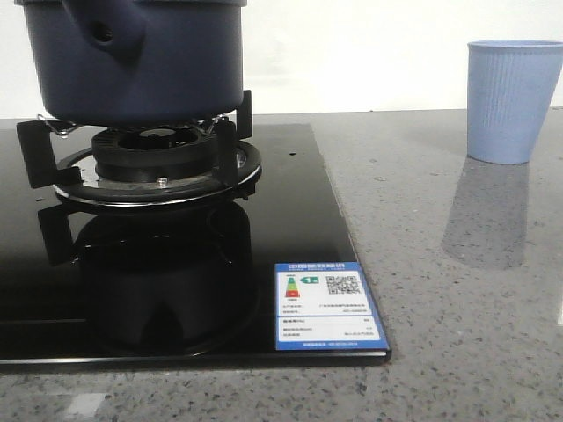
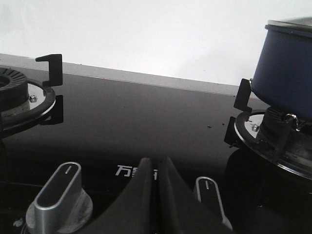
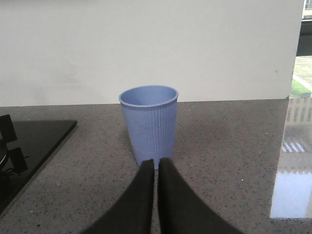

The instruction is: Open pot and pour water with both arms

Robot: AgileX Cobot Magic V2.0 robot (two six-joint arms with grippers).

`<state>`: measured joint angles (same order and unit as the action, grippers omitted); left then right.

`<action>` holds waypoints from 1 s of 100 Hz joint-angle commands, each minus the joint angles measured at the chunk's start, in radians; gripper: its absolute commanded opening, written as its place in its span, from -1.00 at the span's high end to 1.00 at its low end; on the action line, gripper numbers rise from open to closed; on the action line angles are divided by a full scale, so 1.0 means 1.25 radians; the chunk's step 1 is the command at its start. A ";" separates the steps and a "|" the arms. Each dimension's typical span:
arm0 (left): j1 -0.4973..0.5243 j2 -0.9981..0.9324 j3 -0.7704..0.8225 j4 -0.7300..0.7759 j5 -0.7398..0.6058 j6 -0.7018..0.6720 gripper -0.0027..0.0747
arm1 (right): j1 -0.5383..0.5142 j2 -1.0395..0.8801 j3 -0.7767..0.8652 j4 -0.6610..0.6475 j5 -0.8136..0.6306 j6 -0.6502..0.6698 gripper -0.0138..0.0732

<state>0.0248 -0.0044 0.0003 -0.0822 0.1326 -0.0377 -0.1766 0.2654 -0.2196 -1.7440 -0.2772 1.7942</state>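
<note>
The dark navy pot (image 1: 132,61) sits on the burner grate (image 1: 141,163) at the front view's top left, its stubby handle (image 1: 107,31) facing the camera. Its lid is cut off there. In the left wrist view the pot (image 2: 287,73) stands at the right with a metal rim on top. My left gripper (image 2: 155,163) is shut and empty, low over the stove's knobs, well away from the pot. My right gripper (image 3: 155,165) is shut and empty, just short of the pale blue ribbed cup (image 3: 149,124). Neither gripper shows in the front view.
The black glass hob (image 1: 290,220) carries a blue energy label (image 1: 324,308) at its front corner. Two silver knobs (image 2: 57,192) (image 2: 210,195) flank my left fingers. A second burner (image 2: 19,97) stands further along the hob. The cup (image 1: 510,98) stands on the grey speckled counter (image 1: 457,290).
</note>
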 commanded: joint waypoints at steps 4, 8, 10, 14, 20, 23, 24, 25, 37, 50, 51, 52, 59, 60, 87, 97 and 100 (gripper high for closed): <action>0.002 -0.021 0.028 -0.004 -0.059 -0.005 0.98 | 0.003 0.015 -0.019 0.094 0.039 -0.052 0.77; 0.002 -0.021 0.028 -0.004 -0.059 -0.005 0.98 | 0.003 0.025 -0.019 0.175 0.041 -0.140 0.77; 0.002 -0.021 0.028 -0.004 -0.059 -0.005 0.98 | 0.003 0.032 -0.019 0.227 0.041 -0.200 0.77; 0.002 -0.021 0.028 -0.004 -0.059 -0.005 0.98 | 0.003 0.051 -0.019 0.350 0.037 -0.339 0.77; 0.002 -0.021 0.028 -0.004 -0.059 -0.005 0.98 | 0.003 0.076 -0.019 0.547 0.037 -0.533 0.77; 0.002 -0.021 0.028 -0.004 -0.059 -0.005 0.98 | 0.003 0.089 -0.019 0.657 0.041 -0.631 0.77; 0.002 -0.021 0.028 -0.004 -0.059 -0.005 0.98 | 0.003 0.092 -0.019 0.717 0.046 -0.681 0.77; 0.002 -0.021 0.028 -0.004 -0.059 -0.005 0.98 | 0.003 0.096 -0.019 0.747 0.049 -0.707 0.77; 0.002 -0.021 0.028 -0.004 -0.059 -0.005 0.98 | 0.033 0.112 -0.019 1.171 0.164 -1.112 0.77; 0.002 -0.021 0.028 -0.004 -0.059 -0.005 0.98 | 0.082 0.092 -0.004 1.287 0.272 -1.324 0.77; 0.002 -0.021 0.028 -0.004 -0.059 -0.005 0.98 | 0.084 0.088 -0.002 1.287 0.270 -1.324 0.77; 0.002 -0.021 0.028 -0.004 -0.059 -0.005 0.98 | 0.086 0.086 0.001 1.285 0.266 -1.325 0.77; 0.002 -0.021 0.028 -0.004 -0.059 -0.005 0.98 | 0.093 0.064 0.039 1.279 0.207 -1.325 0.77; 0.002 -0.021 0.028 -0.004 -0.059 -0.005 0.98 | 0.093 0.059 0.049 1.279 0.198 -1.325 0.77; 0.002 -0.021 0.028 -0.004 -0.059 -0.005 0.98 | 0.093 -0.101 0.205 1.294 0.090 -1.325 0.77; 0.002 -0.021 0.028 -0.004 -0.059 -0.005 0.98 | 0.093 -0.178 0.204 1.294 0.170 -1.325 0.77; 0.002 -0.021 0.028 -0.004 -0.059 -0.005 0.98 | 0.093 -0.198 0.204 1.294 0.184 -1.325 0.77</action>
<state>0.0248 -0.0044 0.0003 -0.0822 0.1326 -0.0377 -0.0626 0.0726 0.0102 -0.1316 -0.0349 0.1490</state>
